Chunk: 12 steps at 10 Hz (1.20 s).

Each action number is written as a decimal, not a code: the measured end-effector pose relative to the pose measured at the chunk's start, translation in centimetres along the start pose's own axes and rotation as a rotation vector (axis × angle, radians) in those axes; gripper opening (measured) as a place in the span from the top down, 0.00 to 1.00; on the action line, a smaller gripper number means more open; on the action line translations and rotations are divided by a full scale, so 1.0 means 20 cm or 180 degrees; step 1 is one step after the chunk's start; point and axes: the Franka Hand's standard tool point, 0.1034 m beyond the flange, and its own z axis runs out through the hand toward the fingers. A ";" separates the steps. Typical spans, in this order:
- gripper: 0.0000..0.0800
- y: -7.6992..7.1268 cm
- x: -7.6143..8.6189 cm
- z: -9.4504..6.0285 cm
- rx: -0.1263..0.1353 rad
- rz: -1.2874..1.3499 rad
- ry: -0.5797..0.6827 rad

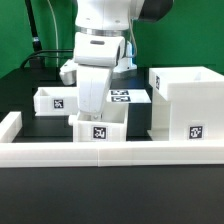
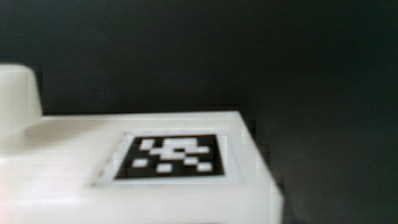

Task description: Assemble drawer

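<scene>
In the exterior view, my gripper [image 1: 96, 106] reaches straight down into the middle small white tray [image 1: 100, 127]. This tray stands just behind the front rail and has a tag on its near face. The tray's walls hide my fingertips, so the jaw opening cannot be seen. A second small tray [image 1: 54, 99] stands at the exterior view's left. The large boxy housing [image 1: 185, 105] stands at the right, open at the top, with a tag low on its front. The wrist view shows only a blurred white surface with a tag [image 2: 173, 158], very close, and no fingers.
The white border rail [image 1: 120, 155] runs along the front and up the left side [image 1: 10, 126]. The marker board [image 1: 126, 97] lies behind the middle tray. A rounded white shape [image 2: 15, 92] shows at the wrist view's edge. Dark table [image 2: 302, 60] lies beyond.
</scene>
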 end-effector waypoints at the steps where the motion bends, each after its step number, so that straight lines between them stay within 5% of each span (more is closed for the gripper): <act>1: 0.95 0.00 0.00 0.00 0.0004 -0.0187 -0.0017; 6: 0.95 0.00 0.04 0.01 0.0008 -0.0105 0.0000; 9: 0.95 0.02 0.07 0.01 -0.0144 -0.0069 0.0032; 12: 0.95 0.01 0.11 0.02 -0.0138 -0.0066 0.0046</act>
